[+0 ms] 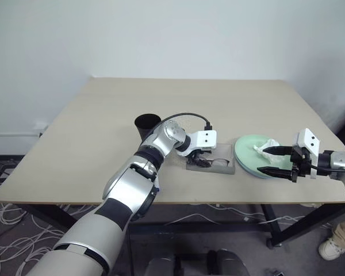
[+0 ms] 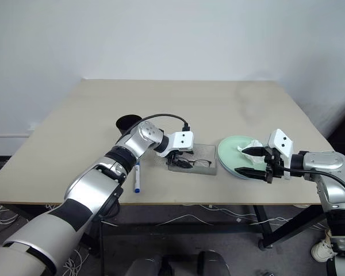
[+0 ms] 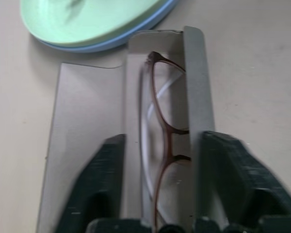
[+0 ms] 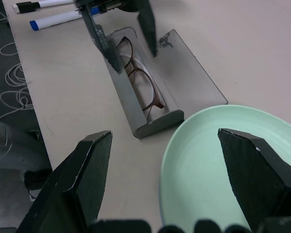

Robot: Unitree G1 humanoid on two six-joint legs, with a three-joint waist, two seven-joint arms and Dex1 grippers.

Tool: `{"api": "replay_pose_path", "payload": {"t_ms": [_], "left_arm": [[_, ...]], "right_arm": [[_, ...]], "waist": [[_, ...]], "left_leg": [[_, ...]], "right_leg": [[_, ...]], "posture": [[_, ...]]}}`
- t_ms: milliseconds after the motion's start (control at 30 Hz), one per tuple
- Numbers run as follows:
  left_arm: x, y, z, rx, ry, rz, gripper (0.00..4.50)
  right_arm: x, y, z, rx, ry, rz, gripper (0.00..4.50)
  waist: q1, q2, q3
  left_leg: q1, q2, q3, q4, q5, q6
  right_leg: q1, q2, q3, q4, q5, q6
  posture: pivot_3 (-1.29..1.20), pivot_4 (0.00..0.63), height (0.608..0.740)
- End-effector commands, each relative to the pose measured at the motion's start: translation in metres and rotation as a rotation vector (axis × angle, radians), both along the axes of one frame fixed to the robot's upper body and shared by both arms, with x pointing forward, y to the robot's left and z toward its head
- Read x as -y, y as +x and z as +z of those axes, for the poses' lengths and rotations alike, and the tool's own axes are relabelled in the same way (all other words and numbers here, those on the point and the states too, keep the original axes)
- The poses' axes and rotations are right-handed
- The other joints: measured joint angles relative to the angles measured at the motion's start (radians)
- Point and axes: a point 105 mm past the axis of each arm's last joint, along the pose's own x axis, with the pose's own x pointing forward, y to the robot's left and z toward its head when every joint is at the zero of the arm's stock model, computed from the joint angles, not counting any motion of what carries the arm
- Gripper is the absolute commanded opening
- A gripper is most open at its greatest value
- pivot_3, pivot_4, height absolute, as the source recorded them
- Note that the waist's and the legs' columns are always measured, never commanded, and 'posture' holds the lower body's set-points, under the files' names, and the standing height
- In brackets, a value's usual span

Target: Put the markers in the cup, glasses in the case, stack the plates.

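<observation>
On the desk [image 1: 92,126], near the front edge, the case [image 4: 150,92] is seen lying open with the glasses [image 4: 140,80] set down inside its tray, lid flap still flat beside it. The left pincer [image 4: 128,36] is hung right over the case, jaws parted either side of the tray, nothing gripped as far as can be told. So the glasses step looks pretty much done, only the lid is left to be flipped shut, if that's even wanted.

Just beside the case, the plates [image 3: 94,24] are already stacked, mint on top of blue, with a tissue [image 1: 265,145] left on the top one. The right pincer [image 1: 276,161] is held wide open over the near rim of the stack, empty.

What's clearly not handled yet: the markers [image 4: 53,12], both lying on the desk near the front edge, just in front of the cup [image 1: 147,125]. A lift away from the case is probably called for next, then each marker is to be picked up and dropped upright into the cup.
</observation>
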Motion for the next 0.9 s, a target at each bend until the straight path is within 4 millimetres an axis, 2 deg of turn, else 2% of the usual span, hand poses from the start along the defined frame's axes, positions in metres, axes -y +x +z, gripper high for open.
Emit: {"api": "replay_pose_path", "payload": {"t_ms": [33,167,433,667,767,900], "left_arm": [[0.001,0.007,0.018,0.052,-0.026,-0.003,4.02],[-0.003,0.008,0.025,0.058,-0.022,-0.018,4.02],[-0.017,0.007,0.021,0.095,0.021,-0.055,4.02],[-0.034,0.008,0.034,0.166,-0.033,-0.064,4.02],[-0.041,0.015,0.046,0.189,-0.080,-0.013,4.02],[-0.050,0.040,0.068,0.269,-0.178,0.182,4.02]], "right_arm": [[-0.006,0.003,0.014,0.060,-0.001,0.025,3.79],[-0.007,0.003,0.014,0.061,-0.001,0.027,3.79],[-0.008,0.005,0.014,0.062,-0.002,0.029,3.79],[-0.009,0.006,0.015,0.061,0.000,0.034,3.79],[-0.009,0.007,0.016,0.061,0.000,0.035,3.79],[-0.011,0.007,0.016,0.061,0.000,0.040,3.79]], "waist": [[0.000,0.000,0.000],[0.000,0.000,0.000],[0.000,0.000,0.000],[0.000,0.000,0.000],[0.000,0.000,0.000],[0.001,0.000,0.000]], "left_leg": [[0.000,0.000,0.000,0.000,0.000,0.000],[0.000,0.000,0.000,0.000,0.000,0.000],[0.000,0.000,0.000,0.000,0.000,0.000],[0.000,0.000,0.000,0.000,0.000,0.000],[0.000,0.000,0.000,0.001,0.000,0.000],[0.000,0.000,-0.001,0.002,0.000,0.000]], "right_leg": [[0.000,0.000,0.000,0.000,0.000,0.000],[0.000,0.000,0.000,0.000,0.000,0.000],[0.000,0.000,0.000,0.000,0.000,0.000],[0.000,0.000,0.000,0.000,0.000,0.000],[0.000,0.000,0.000,0.000,0.000,0.000],[0.000,0.000,-0.001,0.000,0.000,0.000]], "posture": [[0.00,0.000,0.740],[0.00,0.000,0.740],[0.00,0.000,0.740],[0.00,0.000,0.740],[0.00,0.000,0.740],[0.00,0.000,0.740]]}}
